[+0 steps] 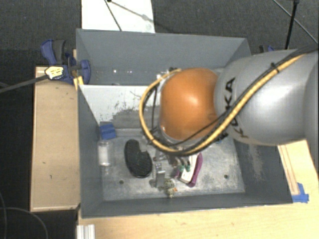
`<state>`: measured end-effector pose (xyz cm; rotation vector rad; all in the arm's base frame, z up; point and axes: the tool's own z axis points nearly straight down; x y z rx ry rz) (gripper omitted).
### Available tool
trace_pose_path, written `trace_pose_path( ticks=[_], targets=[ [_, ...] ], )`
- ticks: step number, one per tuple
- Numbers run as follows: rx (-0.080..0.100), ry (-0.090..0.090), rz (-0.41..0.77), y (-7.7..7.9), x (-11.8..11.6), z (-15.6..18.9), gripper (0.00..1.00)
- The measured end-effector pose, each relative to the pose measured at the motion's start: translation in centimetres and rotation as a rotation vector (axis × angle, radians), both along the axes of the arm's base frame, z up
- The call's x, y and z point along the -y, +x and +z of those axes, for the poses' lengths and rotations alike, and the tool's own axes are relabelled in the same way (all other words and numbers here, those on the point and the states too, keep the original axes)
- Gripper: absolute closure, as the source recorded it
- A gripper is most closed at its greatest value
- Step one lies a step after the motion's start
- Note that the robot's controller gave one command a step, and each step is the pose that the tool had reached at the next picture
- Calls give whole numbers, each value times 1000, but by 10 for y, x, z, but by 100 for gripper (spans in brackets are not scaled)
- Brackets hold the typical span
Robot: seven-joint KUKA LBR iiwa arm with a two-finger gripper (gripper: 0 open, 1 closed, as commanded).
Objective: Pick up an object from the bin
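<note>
My gripper (161, 177) reaches down under the arm's wrist to the bin floor, near the front wall at the middle. A black rounded thing shaped like a computer mouse (137, 158) lies just to its left. A flat purple and white thing (193, 169) lies just to its right, partly hidden under the wrist. I cannot tell whether the gripper touches either one.
A small clear bottle with a blue cap (103, 147) lies near the left wall. The arm and its orange cover hide the middle and right of the bin. Bare floor shows at the front left and front right.
</note>
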<state>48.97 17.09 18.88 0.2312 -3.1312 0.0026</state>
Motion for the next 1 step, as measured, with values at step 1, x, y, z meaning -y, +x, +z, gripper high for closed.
trace_pose_path(
  ticks=[1],
  targets=[
    [22, 9, -42, 32, 10, -117, 0]
  ],
)
